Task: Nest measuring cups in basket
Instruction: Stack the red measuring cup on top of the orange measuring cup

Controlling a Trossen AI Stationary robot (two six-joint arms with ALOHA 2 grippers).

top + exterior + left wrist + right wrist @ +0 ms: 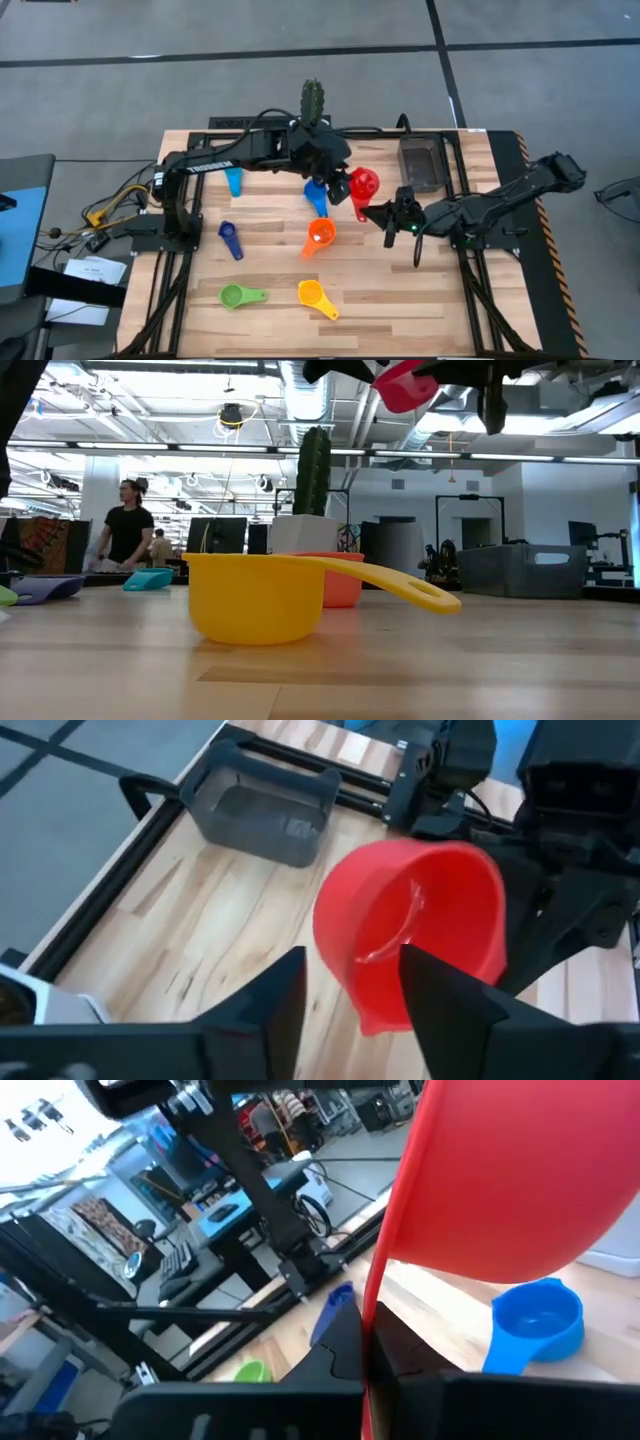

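A red measuring cup [365, 184] hangs above the table's middle, its hollow turned toward the left wrist camera. My right gripper [380, 213] reaches in from the right and is shut on it. My left gripper [350, 965] comes from the left and is open, one finger on each side of the cup's lower rim [378, 1015]. The dark basket [420, 163] stands on the table at the far right. Blue [316, 193], orange [319, 236], yellow [315, 296], green [238, 295], dark blue [230, 238] and light blue [234, 180] cups rest on the table. My right gripper pinches the red cup's flat handle [368, 1342] between its two fingers, coming nearly level from the table's right. The bowl [520, 1170] stands beyond the fingertips, tilted and lifted clear of the table. My left gripper: I cannot tell whether a finger [440, 990] touches the bowl.
A cactus in a white pot [313, 100] stands at the far edge behind the left arm. Black rails [455, 190] run along the table beside the basket. Open wood lies between the orange cup and the right arm. A person [125, 525] stands far off in the room.
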